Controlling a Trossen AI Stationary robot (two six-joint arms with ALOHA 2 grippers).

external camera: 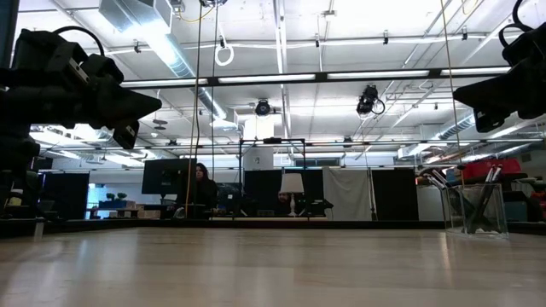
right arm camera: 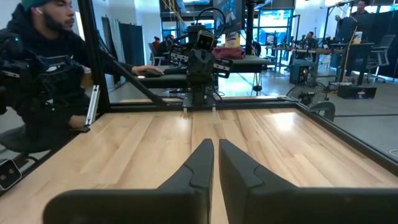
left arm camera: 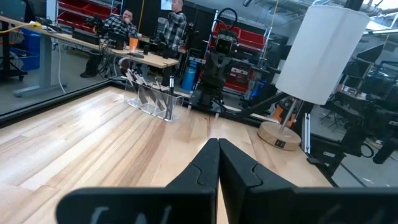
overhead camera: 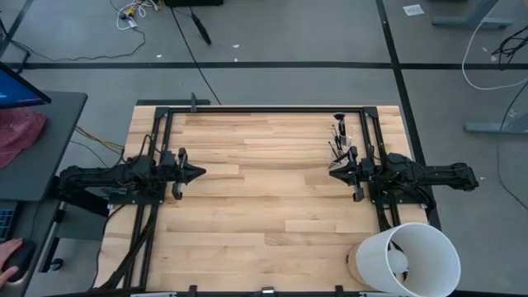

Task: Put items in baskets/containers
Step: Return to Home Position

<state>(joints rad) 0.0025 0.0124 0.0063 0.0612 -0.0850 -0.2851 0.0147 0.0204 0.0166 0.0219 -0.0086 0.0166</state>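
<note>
Several dark makeup brushes (overhead camera: 339,134) stand upright in a small clear cup (external camera: 483,208) at the table's far right; their lower ends rest inside it and their upper ends lean on its rim. The left wrist view shows the cup (left arm camera: 153,98) too. My left gripper (overhead camera: 198,172) hovers at the table's left side, pointing level toward the right, shut and with nothing in it (left arm camera: 218,146). My right gripper (overhead camera: 332,171) hovers at the right side just near of the cup, pointing level toward the left, shut and with nothing in it (right arm camera: 215,147).
A large white lamp (overhead camera: 409,258) stands at the table's near right corner. A black frame (overhead camera: 264,108) runs along the table's far edge and sides. A person (right arm camera: 43,68) sits beyond the left edge, one hand (overhead camera: 10,256) by a desk.
</note>
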